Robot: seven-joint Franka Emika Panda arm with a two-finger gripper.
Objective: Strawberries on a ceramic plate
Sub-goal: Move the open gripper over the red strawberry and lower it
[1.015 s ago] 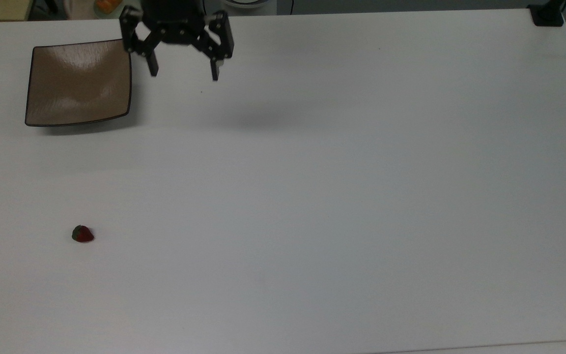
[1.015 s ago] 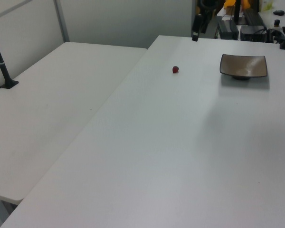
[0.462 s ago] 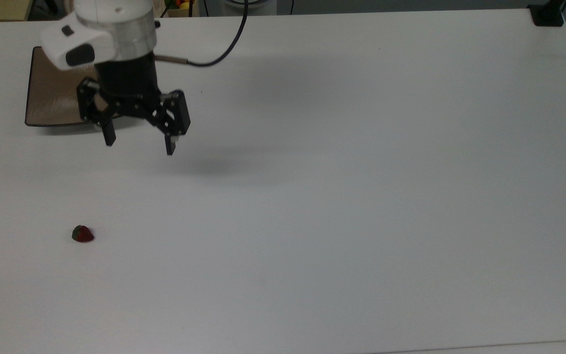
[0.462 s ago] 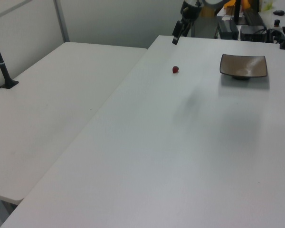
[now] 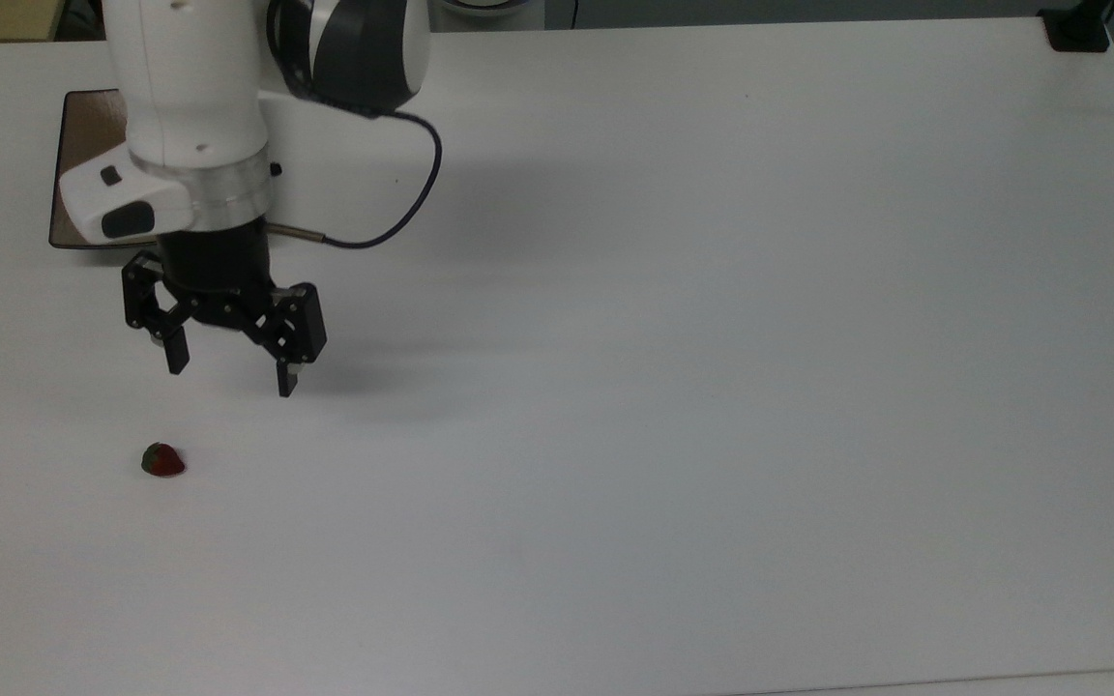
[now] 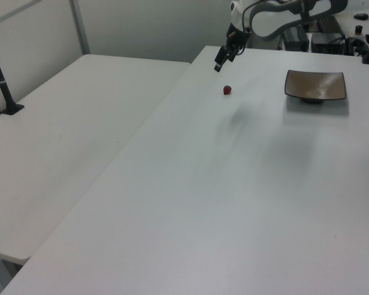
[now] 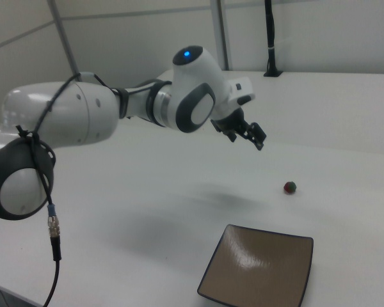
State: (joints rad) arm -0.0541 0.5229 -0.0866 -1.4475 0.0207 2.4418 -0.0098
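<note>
While my arm reaches out over the white table (image 5: 712,290), my gripper (image 5: 230,373) hangs in the air with its two black fingers spread wide and nothing between them. In the top view one fingertip (image 5: 176,363) sits toward the top view's left and the other toward its right, both pointing down at the tabletop, and a soft shadow lies on the table just to the top view's right of them. In the left view my gripper (image 6: 220,60) shows as a small dark shape above the far part of the table; in the right view my gripper (image 7: 253,136) juts out from my white wrist above the surface.

The strawberry (image 5: 162,461) lies on the bare table below my fingers in the top view, slightly to the top view's left, apart from them and untouched. It is tiny, dark red, rounded, with a green leafy cap on the side toward the top view's left. In the left view the strawberry (image 6: 227,90) is a small red dot just below my gripper; in the right view the strawberry (image 7: 290,187) rests to the right view's lower right of my fingers, red with a bit of green.

The ceramic plate (image 5: 88,155) is square, glossy taupe-brown with a thin dark rim, and my arm covers most of it in the top view. In the left view the ceramic plate (image 6: 315,86) stands well apart from the strawberry, toward the left view's right. In the right view the ceramic plate (image 7: 259,268) sits nearest the camera, its corners turned up, with light glinting off its face.
</note>
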